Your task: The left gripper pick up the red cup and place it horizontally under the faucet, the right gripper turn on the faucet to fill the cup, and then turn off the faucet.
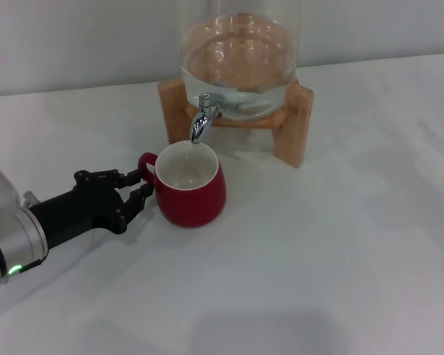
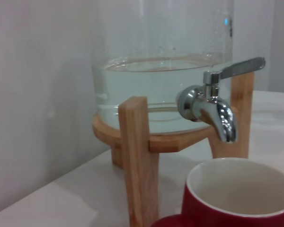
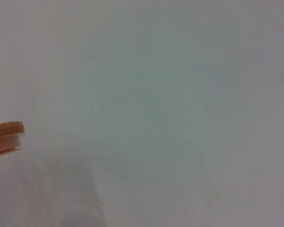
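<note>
The small glossy red cup (image 1: 191, 188) with a cream inside stands upright on the white desk (image 1: 340, 259), mouth right under the shiny chrome faucet (image 1: 202, 118) of the clear glass water dispenser (image 1: 239, 52) on its wooden stand (image 1: 292, 122). The black left hand (image 1: 137, 191), at the cup's left, has its fingers at the red handle (image 1: 146, 164); I cannot tell whether they touch it. Placing is still under way. The right hand is out of view; opening the faucet, filling and closing remain.

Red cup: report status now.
Left tool at the handle of the red cup. Cup upright under the faucet, empty, no flow. Right tool out of view. Nothing in the way.
</note>
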